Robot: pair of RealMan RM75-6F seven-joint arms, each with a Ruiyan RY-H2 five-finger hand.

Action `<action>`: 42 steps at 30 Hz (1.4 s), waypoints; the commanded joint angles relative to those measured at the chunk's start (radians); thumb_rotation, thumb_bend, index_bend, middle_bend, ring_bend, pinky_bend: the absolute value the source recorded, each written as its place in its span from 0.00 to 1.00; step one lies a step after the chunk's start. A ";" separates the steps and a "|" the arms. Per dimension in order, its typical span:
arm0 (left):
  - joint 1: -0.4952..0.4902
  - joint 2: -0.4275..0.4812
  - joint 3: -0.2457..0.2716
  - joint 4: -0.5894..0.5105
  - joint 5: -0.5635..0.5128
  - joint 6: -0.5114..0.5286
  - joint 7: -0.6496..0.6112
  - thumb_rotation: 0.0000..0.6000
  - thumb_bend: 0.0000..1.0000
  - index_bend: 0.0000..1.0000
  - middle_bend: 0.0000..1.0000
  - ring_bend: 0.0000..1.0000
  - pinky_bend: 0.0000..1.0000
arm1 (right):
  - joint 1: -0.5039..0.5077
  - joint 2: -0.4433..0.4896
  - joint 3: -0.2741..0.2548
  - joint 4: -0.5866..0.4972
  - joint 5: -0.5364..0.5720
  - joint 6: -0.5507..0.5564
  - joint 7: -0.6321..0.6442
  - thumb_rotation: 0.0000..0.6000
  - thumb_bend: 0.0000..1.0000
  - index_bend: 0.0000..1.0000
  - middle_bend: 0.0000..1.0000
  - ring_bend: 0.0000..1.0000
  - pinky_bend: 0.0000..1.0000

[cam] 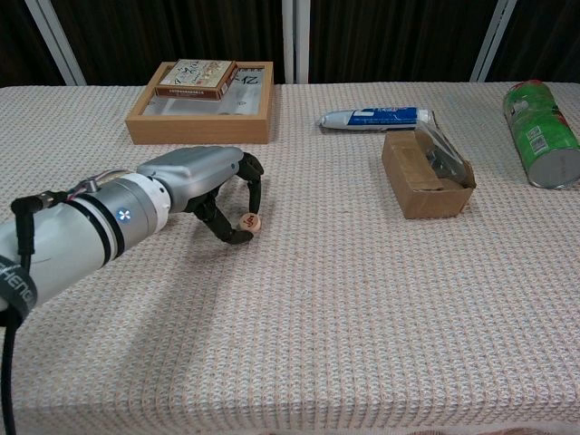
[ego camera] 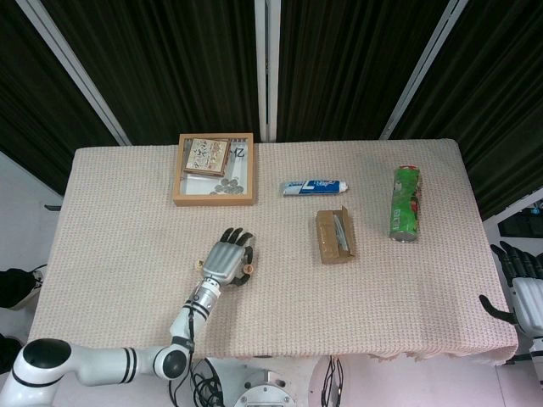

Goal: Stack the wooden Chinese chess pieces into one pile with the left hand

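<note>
Beige woven cloth covers the bench [cam: 362, 308] in front of me, with dark curtains behind it. Nearest to me, my left robot hand [cam: 204, 181] arches over the cloth, and its curled fingers pinch a round wooden chess piece [cam: 250, 222] tilted on edge, low over the cloth or touching it. My right robot hand [ego camera: 519, 284] hangs off the bench's right edge with fingers spread, holding nothing. Farther out, right of centre, an open cardboard box [cam: 424, 175] holds a dark clip-like item. Beyond it a blue-and-white tube [cam: 376, 117] lies on its side, and a green can [cam: 542, 134] lies at the far right. At the far left a wooden tray [cam: 201, 123] carries a card box [cam: 193, 79].
</note>
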 commanded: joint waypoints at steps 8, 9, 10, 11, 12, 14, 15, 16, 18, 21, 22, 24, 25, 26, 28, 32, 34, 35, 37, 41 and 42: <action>0.024 0.131 -0.002 -0.186 -0.067 0.049 0.071 1.00 0.26 0.50 0.12 0.00 0.00 | 0.002 0.002 0.000 -0.014 -0.005 0.001 -0.015 1.00 0.22 0.00 0.00 0.00 0.00; 0.025 0.156 -0.003 -0.218 -0.087 0.054 0.086 1.00 0.26 0.50 0.12 0.00 0.00 | 0.003 0.002 -0.001 -0.016 -0.006 0.001 -0.018 1.00 0.22 0.00 0.00 0.00 0.00; 0.026 0.174 -0.004 -0.241 -0.101 0.057 0.095 1.00 0.25 0.50 0.12 0.00 0.00 | 0.003 0.001 -0.001 -0.017 -0.006 0.000 -0.020 1.00 0.22 0.00 0.00 0.00 0.00; 0.026 0.193 -0.006 -0.263 -0.116 0.060 0.103 1.00 0.26 0.50 0.12 0.00 0.00 | 0.003 0.001 -0.001 -0.019 -0.007 0.000 -0.021 1.00 0.22 0.00 0.00 0.00 0.00; 0.026 0.212 -0.008 -0.283 -0.131 0.061 0.110 1.00 0.26 0.50 0.12 0.00 0.00 | 0.003 0.001 -0.002 -0.021 -0.008 0.001 -0.023 1.00 0.22 0.00 0.00 0.00 0.00; 0.026 0.258 -0.013 -0.325 -0.167 0.062 0.121 1.00 0.26 0.49 0.12 0.00 0.00 | 0.004 0.001 -0.003 -0.025 -0.012 0.003 -0.027 1.00 0.22 0.00 0.00 0.00 0.00; 0.025 0.277 -0.014 -0.340 -0.182 0.060 0.124 1.00 0.26 0.49 0.12 0.00 0.00 | 0.003 0.001 -0.003 -0.026 -0.013 0.004 -0.028 1.00 0.22 0.00 0.00 0.00 0.00; 0.023 0.302 -0.016 -0.356 -0.200 0.057 0.127 1.00 0.26 0.49 0.12 0.00 0.00 | 0.003 0.001 -0.003 -0.029 -0.014 0.005 -0.029 1.00 0.22 0.00 0.00 0.00 0.00; 0.021 0.337 -0.016 -0.375 -0.223 0.050 0.129 1.00 0.26 0.49 0.12 0.00 0.00 | 0.003 0.002 -0.004 -0.031 -0.015 0.006 -0.032 1.00 0.22 0.00 0.00 0.00 0.00; 0.018 0.387 -0.011 -0.392 -0.257 0.034 0.122 1.00 0.26 0.49 0.12 0.00 0.00 | 0.004 0.005 -0.003 -0.036 -0.015 0.006 -0.037 1.00 0.22 0.00 0.00 0.00 0.00; 0.017 0.404 -0.007 -0.397 -0.271 0.025 0.117 1.00 0.26 0.49 0.12 0.00 0.00 | 0.004 0.005 -0.003 -0.038 -0.014 0.006 -0.039 1.00 0.22 0.00 0.00 0.00 0.00; 0.015 0.429 0.001 -0.404 -0.292 0.008 0.108 1.00 0.26 0.49 0.12 0.00 0.00 | 0.006 0.006 -0.001 -0.041 -0.012 0.004 -0.042 1.00 0.22 0.00 0.00 0.00 0.00; 0.014 0.437 0.005 -0.406 -0.299 0.002 0.104 1.00 0.26 0.49 0.12 0.00 0.00 | 0.007 0.005 -0.001 -0.041 -0.011 0.002 -0.044 1.00 0.22 0.00 0.00 0.00 0.00; 0.012 0.443 0.008 -0.407 -0.305 -0.002 0.100 1.00 0.26 0.49 0.12 0.00 0.00 | 0.008 0.004 -0.001 -0.042 -0.010 0.000 -0.046 1.00 0.22 0.00 0.00 0.00 0.00; 0.007 0.449 0.016 -0.407 -0.310 -0.009 0.091 1.00 0.26 0.49 0.12 0.00 0.00 | 0.011 0.002 0.000 -0.044 -0.010 -0.003 -0.050 1.00 0.22 0.00 0.00 0.00 0.00; -0.002 0.444 0.027 -0.396 -0.303 -0.020 0.070 1.00 0.26 0.49 0.12 0.00 0.00 | 0.013 0.003 0.001 -0.049 -0.009 -0.003 -0.055 1.00 0.22 0.00 0.00 0.00 0.00; -0.009 0.440 0.031 -0.389 -0.300 -0.024 0.062 1.00 0.26 0.49 0.12 0.00 0.00 | 0.011 0.006 0.003 -0.049 -0.005 -0.001 -0.054 1.00 0.22 0.00 0.00 0.00 0.00; -0.011 0.438 0.031 -0.387 -0.298 -0.024 0.058 1.00 0.26 0.49 0.12 0.00 0.00 | 0.010 0.007 0.004 -0.049 -0.003 0.000 -0.053 1.00 0.22 0.00 0.00 0.00 0.00; -0.019 0.435 0.032 -0.382 -0.297 -0.025 0.052 1.00 0.26 0.49 0.12 0.00 0.00 | 0.009 0.010 0.005 -0.048 0.000 0.002 -0.050 1.00 0.22 0.00 0.00 0.00 0.00; -0.033 0.426 0.043 -0.369 -0.300 -0.023 0.055 1.00 0.26 0.49 0.12 0.00 0.00 | 0.006 0.010 0.004 -0.044 0.001 0.003 -0.043 1.00 0.22 0.00 0.00 0.00 0.00; -0.036 0.422 0.045 -0.364 -0.303 -0.021 0.053 1.00 0.26 0.49 0.12 0.00 0.00 | 0.006 0.010 0.004 -0.043 0.000 0.003 -0.041 1.00 0.22 0.00 0.00 0.00 0.00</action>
